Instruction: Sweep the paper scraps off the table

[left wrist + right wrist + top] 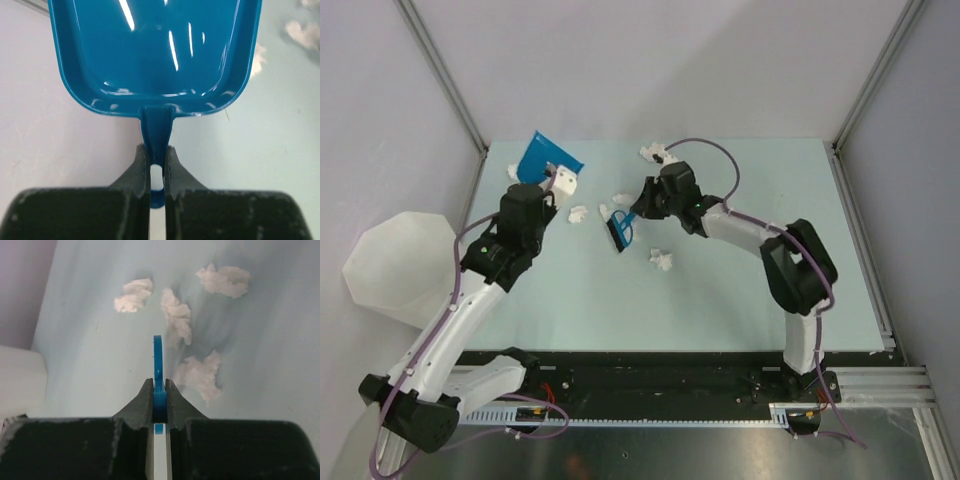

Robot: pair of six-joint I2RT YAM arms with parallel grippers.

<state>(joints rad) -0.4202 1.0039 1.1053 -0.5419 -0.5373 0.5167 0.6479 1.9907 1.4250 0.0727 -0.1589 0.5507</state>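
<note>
My left gripper (pixel 552 182) (pixel 156 150) is shut on the handle of a blue dustpan (pixel 547 156) (pixel 155 55), held at the table's (pixel 750 290) back left. My right gripper (pixel 642 207) (pixel 158 385) is shut on the thin blue handle of a small brush (pixel 619 233) (pixel 158 360), whose head is near the table's middle. Crumpled white paper scraps lie around the brush: one left of it (pixel 578 213), one behind it (pixel 622 199), one to its right (pixel 661 260), more at the back (pixel 655 152). Several show in the right wrist view (pixel 134 295) (pixel 200 375), and three in the left wrist view (pixel 302 32).
A translucent white faceted bin (pixel 395 255) stands off the table's left edge. Grey walls and metal frame posts (pixel 865 85) close in the back and sides. A white block (pixel 20 377) shows at the left of the right wrist view.
</note>
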